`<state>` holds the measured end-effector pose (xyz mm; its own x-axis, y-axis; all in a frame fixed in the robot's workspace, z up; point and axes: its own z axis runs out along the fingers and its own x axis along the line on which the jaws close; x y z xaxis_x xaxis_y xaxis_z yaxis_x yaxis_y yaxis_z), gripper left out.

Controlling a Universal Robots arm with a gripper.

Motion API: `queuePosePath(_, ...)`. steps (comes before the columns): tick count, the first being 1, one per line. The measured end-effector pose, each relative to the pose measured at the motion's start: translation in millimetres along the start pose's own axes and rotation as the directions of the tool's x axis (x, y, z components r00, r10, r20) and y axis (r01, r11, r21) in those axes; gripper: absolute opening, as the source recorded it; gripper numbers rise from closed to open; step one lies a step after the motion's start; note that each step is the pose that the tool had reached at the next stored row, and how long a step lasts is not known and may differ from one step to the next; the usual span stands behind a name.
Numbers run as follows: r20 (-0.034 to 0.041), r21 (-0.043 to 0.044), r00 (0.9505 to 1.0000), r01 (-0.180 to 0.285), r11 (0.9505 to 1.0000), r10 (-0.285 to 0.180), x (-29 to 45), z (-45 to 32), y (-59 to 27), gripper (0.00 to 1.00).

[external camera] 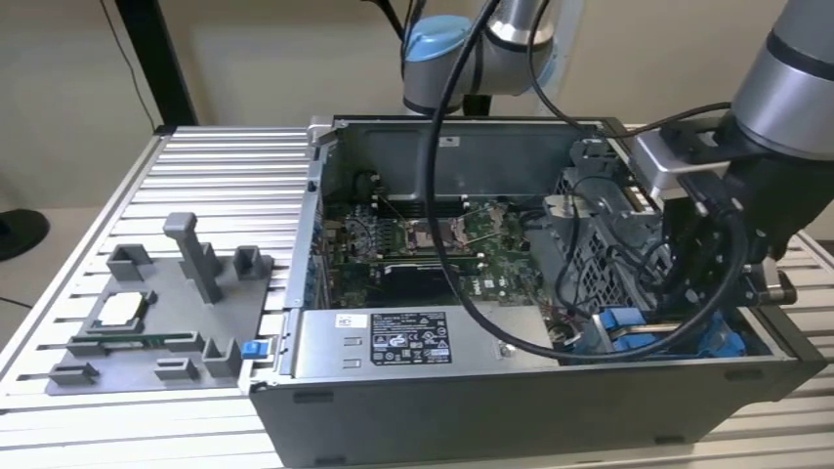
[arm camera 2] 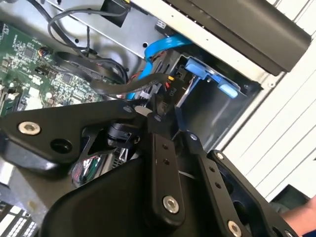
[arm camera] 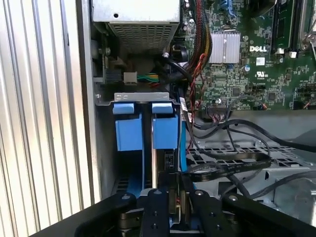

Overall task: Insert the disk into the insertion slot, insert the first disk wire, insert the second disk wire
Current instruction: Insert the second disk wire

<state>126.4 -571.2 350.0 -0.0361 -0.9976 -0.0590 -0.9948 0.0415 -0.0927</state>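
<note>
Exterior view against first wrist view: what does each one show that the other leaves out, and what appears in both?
The exterior view alone takes in the arm's silver body, the grey fixture plate on the ribbed table, and the labelled power-supply box. The first wrist view looks down on the disk's blue end tabs seated in the insertion slot. Both share the green motherboard, black cables and those blue tabs.

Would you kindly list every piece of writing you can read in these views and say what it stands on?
White label on the power-supply box: print too small to read.
White lettering on the motherboard in the first wrist view: "DELL".
Small sticker on the case's rear wall: too small to read.
</note>
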Motion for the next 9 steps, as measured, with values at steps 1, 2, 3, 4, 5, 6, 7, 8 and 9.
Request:
queuePosePath(1,0.0001,0.0000,1.0000,0.000,1.0000,0.000,-0.2,-4.7,-0.4,1.00)
queuePosePath(2,-0.0006,0.0000,1.0000,0.000,1.0000,0.000,-0.6,-9.4,-0.9,1.00)
queuePosePath(3,-0.0001,0.0000,1.0000,0.000,1.0000,0.000,-0.8,-13.9,-1.3,1.00)
queuePosePath(4,-0.0003,0.0000,1.0000,0.000,1.0000,0.000,-1.1,-18.4,-1.7,1.00)
queuePosePath(5,-0.0005,0.0000,1.0000,0.000,1.0000,0.000,-1.4,-23.0,-2.1,1.00)
queuePosePath(6,-0.0002,0.0000,1.0000,0.000,1.0000,0.000,-1.5,-25.9,-2.4,1.00)
queuePosePath(7,-0.0005,0.0000,1.0000,0.000,1.0000,0.000,-1.5,-26.5,-2.5,1.00)
queuePosePath(8,-0.0003,0.0000,1.0000,0.000,1.0000,0.000,-1.5,-26.4,-2.4,1.00)
queuePosePath(9,-0.0002,0.0000,1.0000,0.000,1.0000,0.000,-1.6,-26.4,-2.4,1.00)
